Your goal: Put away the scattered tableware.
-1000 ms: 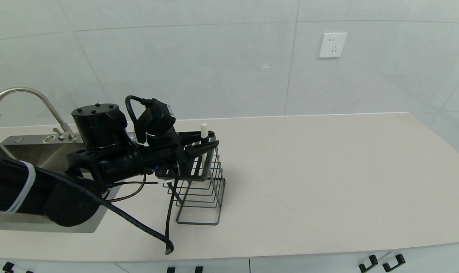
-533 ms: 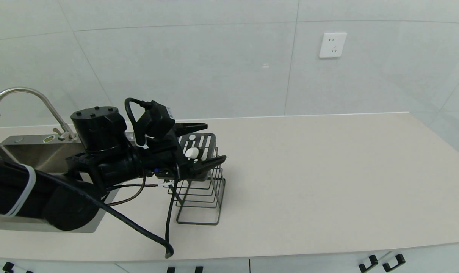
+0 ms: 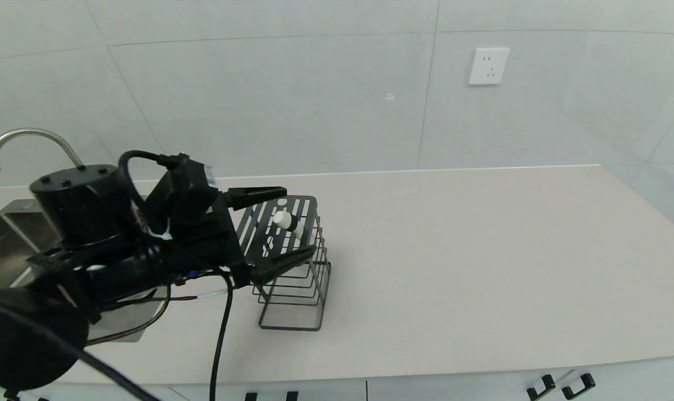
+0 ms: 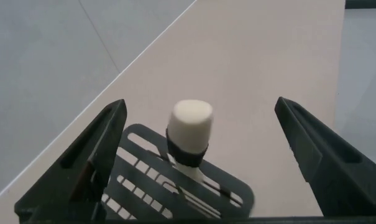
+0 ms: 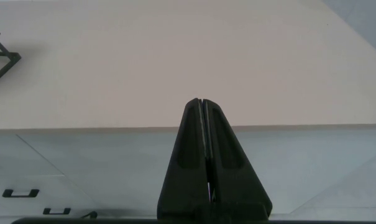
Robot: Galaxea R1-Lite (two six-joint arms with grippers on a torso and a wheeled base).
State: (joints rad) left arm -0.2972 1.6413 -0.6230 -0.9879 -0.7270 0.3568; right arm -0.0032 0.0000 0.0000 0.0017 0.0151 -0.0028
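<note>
Utensil stands in rack, lower end hidden.

Hidden under the slotted top of the rack: the lower end of the utensil with the white cap and dark collar, so no telling what kind of tableware. Covered by the left arm and the near finger of the left gripper: the rack's sink-side wires, most of the sink and the foot of the faucet. Cut off by picture edges: the cabinet handles in the head view, the rack's lower part in the left wrist view, all but one rack corner in the right wrist view.
</note>
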